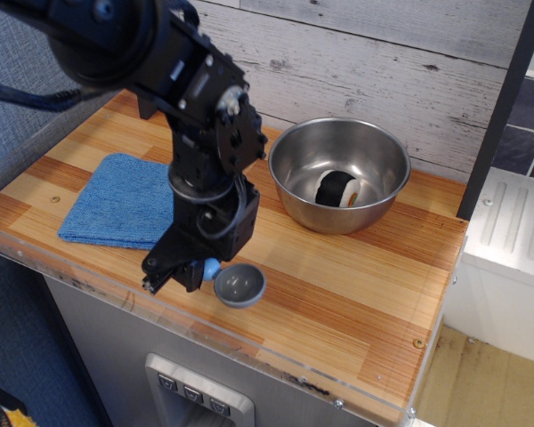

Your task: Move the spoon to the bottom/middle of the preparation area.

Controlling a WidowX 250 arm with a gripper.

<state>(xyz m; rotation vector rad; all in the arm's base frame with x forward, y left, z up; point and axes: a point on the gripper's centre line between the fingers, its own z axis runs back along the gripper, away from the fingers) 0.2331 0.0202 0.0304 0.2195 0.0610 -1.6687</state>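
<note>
The pincer (180, 274) grips the spoon (234, 284) by its short blue handle, low over the counter (338, 294) near the middle of the front edge. A blue cloth (116, 202) lies toward the left edge; a steel bowl (340, 174) stands near the back.

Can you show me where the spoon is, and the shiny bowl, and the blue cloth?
spoon (239, 285), main camera view, grey round scoop part.
steel bowl (295, 153), main camera view, inner left wall.
blue cloth (116, 200), main camera view, middle of its top.
</note>
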